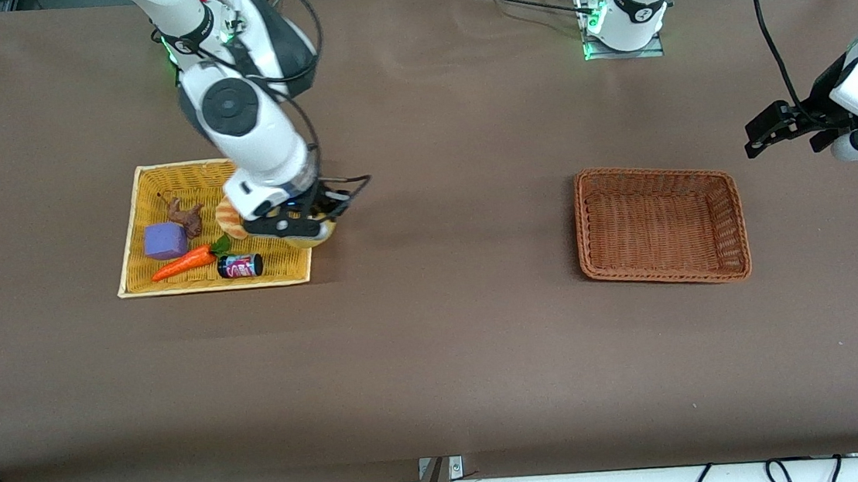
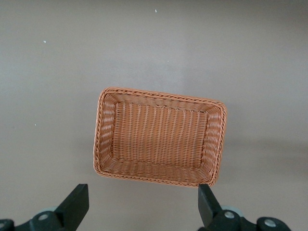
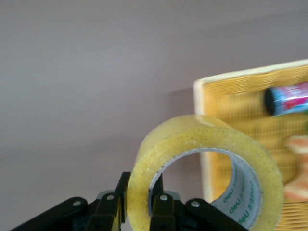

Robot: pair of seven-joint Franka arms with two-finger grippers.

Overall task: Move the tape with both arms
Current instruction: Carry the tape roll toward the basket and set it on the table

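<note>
The right hand (image 1: 296,225) is seen at the edge of the yellow tray (image 1: 134,220), at the side of the tray toward the left arm's end of the worktop (image 1: 438,349). It is clamped on the tape (image 3: 204,168): in the right wrist view the wall of the roll is pinched between the two black fingers (image 3: 162,209), one inside the ring and one outside, and the roll is held on edge with its grey core visible. In the front view only a yellowish sliver of the tape (image 1: 318,237) is visible below the hand. The roll is not touching the tray.

In the yellow tray a purple block (image 1: 165,241), a brown toy figure (image 1: 186,216), an orange carrot toy (image 1: 184,264), a small dark can (image 1: 240,266) lying on its side and an orange-and-cream croissant toy (image 1: 229,218) are seen. The croissant toy is partly covered by the right arm.

The left hand (image 1: 784,126) is held in the air at the left arm's end of the worktop, well apart from the tape, and the left arm is waiting. Its fingers (image 2: 77,204) are spread wide and nothing is held between them. In the left wrist view the brown wicker basket (image 2: 103,139) is seen below them; it stands on the worktop with nothing in it, between the yellow tray and the left hand.
</note>
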